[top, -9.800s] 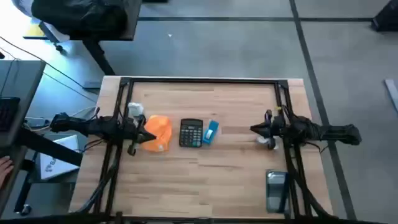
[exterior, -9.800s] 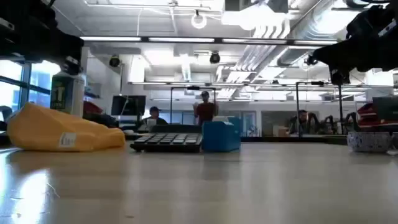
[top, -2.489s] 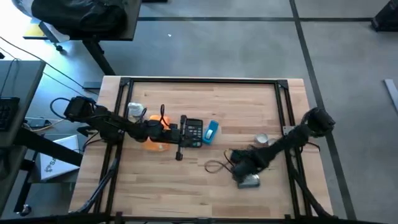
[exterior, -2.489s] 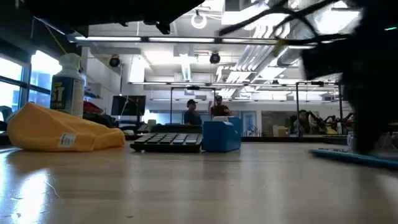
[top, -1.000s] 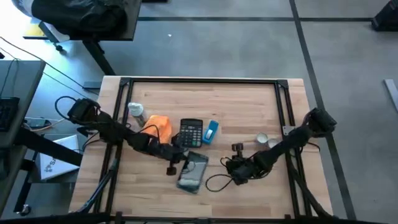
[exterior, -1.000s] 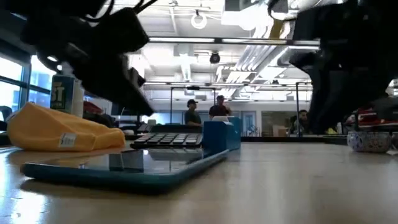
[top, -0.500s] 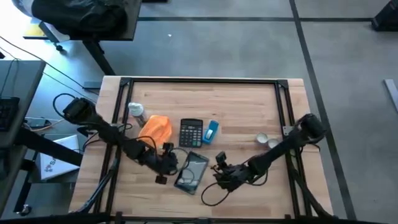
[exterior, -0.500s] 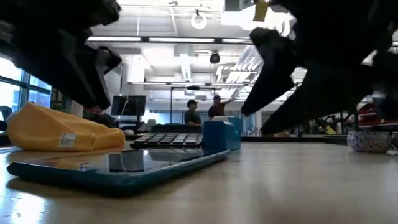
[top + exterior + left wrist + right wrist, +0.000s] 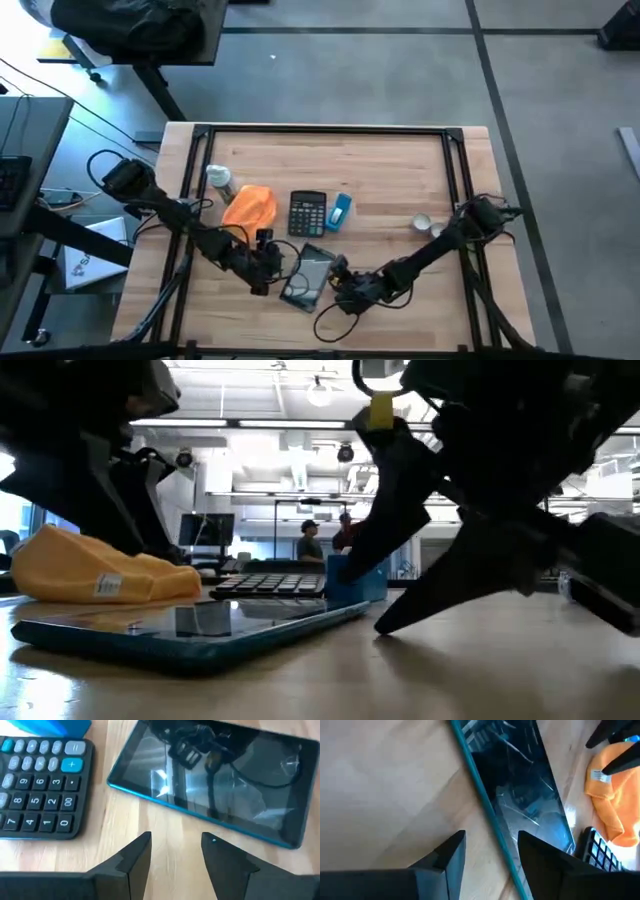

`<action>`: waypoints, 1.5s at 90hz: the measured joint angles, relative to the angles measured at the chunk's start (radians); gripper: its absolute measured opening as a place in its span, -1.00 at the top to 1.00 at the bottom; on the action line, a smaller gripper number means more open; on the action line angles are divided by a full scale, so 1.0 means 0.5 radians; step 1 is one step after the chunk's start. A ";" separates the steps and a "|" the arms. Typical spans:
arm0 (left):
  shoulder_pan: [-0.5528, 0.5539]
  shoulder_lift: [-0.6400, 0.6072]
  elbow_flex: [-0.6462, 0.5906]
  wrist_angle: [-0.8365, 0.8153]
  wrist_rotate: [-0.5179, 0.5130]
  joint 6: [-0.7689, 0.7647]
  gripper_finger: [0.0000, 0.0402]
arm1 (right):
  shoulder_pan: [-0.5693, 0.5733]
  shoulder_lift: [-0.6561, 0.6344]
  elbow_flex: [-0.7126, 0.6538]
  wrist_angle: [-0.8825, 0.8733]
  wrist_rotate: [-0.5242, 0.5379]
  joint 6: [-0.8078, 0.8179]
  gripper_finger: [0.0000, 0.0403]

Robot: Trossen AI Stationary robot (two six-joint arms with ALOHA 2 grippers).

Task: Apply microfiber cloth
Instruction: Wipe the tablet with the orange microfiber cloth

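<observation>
Both arms have closed in on a teal-edged tablet (image 9: 306, 279) now lying at the table's near centre, where a moment ago they were farther apart. Left gripper (image 9: 263, 262) hovers just left of the tablet, fingers apart and empty; right gripper (image 9: 340, 290) sits just right of it, fingers likewise spread and holding nothing. Untouched, the microfiber cloth (image 9: 250, 206) lies in a soft orange heap left of the black calculator (image 9: 307, 213), beyond the left gripper. Light and limp, it will likely crumple and drape; a pinch on a raised fold near its top looks safest. A small blue object (image 9: 341, 210) rests right of the calculator.
</observation>
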State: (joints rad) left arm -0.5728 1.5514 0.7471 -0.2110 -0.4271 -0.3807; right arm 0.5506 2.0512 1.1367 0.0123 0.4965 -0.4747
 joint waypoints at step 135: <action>0.082 0.474 0.002 0.578 -0.138 0.296 0.22 | -0.136 0.008 0.002 0.399 0.195 -1.148 0.35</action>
State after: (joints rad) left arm -0.5317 1.7882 0.7483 0.0781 -0.4962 -0.2329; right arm 0.4828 2.0552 1.1378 0.2116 0.5938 -1.0485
